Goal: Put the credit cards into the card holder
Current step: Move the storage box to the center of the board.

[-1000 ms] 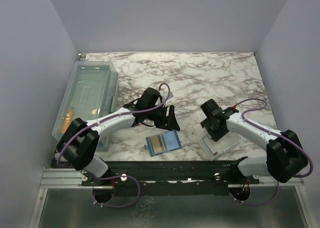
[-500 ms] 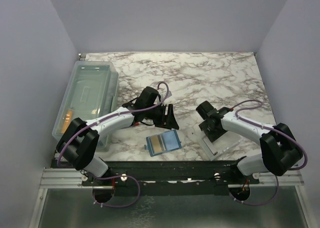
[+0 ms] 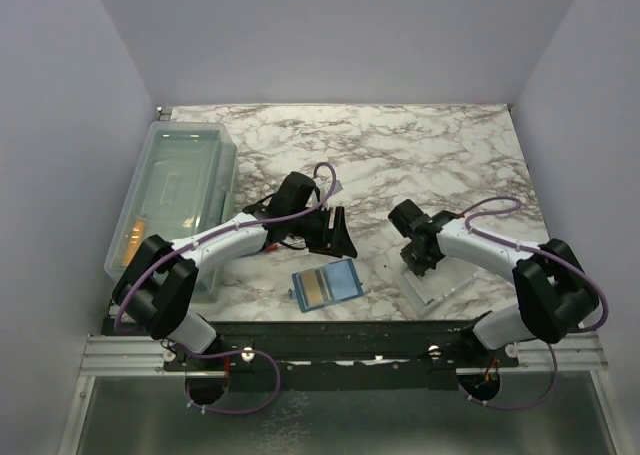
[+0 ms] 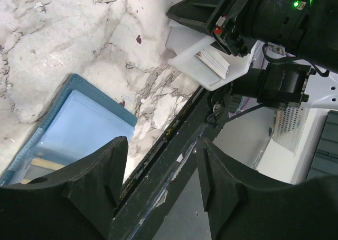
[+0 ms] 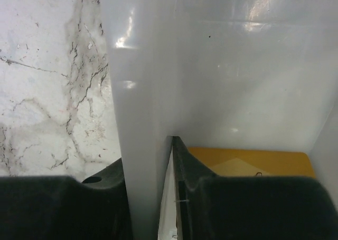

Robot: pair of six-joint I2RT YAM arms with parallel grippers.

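The teal-blue card holder (image 3: pixel 328 285) lies open near the table's front edge, and one golden credit card (image 3: pixel 314 291) rests on its left half. In the left wrist view its blue pocket (image 4: pixel 79 128) lies just ahead of my left gripper (image 4: pixel 161 150). That gripper (image 3: pixel 336 233) hovers just behind it, open and empty. My right gripper (image 3: pixel 420 259) is down at the white tray (image 3: pixel 437 293). Its fingers (image 5: pixel 79 203) straddle the tray's left wall (image 5: pixel 138 118) and press against it. Another golden credit card (image 5: pixel 248 160) lies flat inside the tray.
A large clear plastic bin (image 3: pixel 178 187) stands at the left, with something orange (image 3: pixel 133 237) in its near end. The black rail (image 3: pixel 340 337) runs along the table's front edge, just below the card holder and the tray.
My right gripper has moved left and down onto the tray's left wall, and its jaws have closed on it. The left arm, the card holder and the card have not moved.
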